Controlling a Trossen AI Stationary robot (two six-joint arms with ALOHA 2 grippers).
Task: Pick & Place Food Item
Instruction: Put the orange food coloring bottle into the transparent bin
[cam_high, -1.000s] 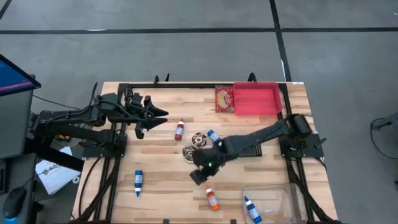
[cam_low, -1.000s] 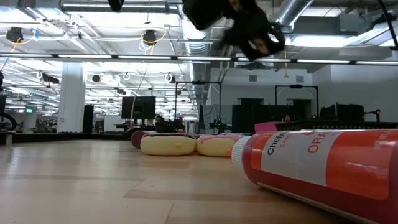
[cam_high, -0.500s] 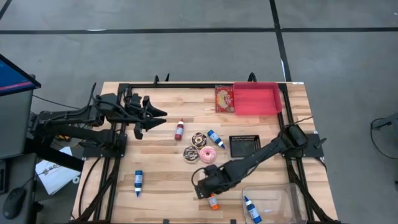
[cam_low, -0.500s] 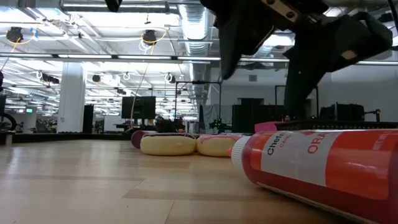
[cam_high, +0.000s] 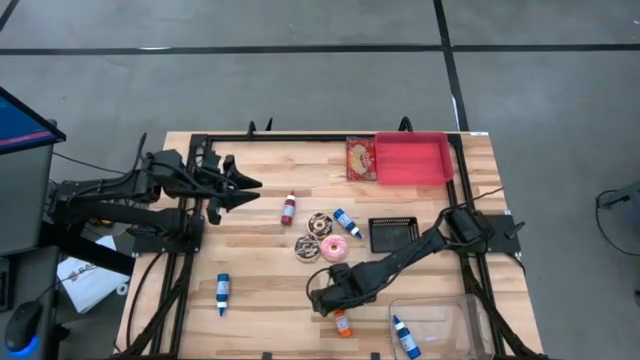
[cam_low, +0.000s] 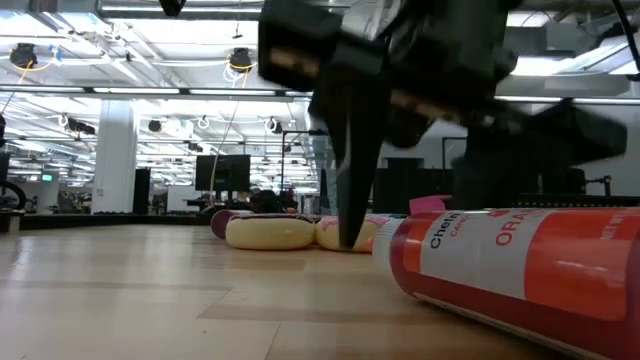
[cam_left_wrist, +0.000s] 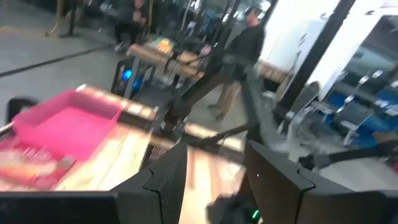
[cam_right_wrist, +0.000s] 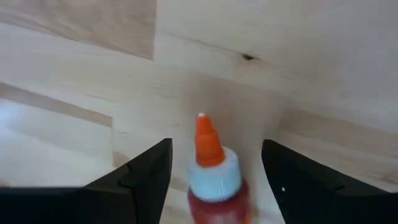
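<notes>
right hand (cam_high: 330, 303): part-open, holding nothing, straddling the orange sauce bottle (cam_high: 342, 322) at 6 o'clock on the worktop (cam_high: 260, 290) | right wrist view: orange nozzle, white collar (cam_right_wrist: 212, 174) between fingers (cam_right_wrist: 140, 177) (hidden from above) | left hand (cam_high: 245, 187): 10 o'clock, part-open, empty | donuts (cam_high: 320, 236): centre

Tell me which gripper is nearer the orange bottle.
Right. The right gripper is open right over the orange bottle, fingers either side; the left gripper hangs far across the table.
</notes>
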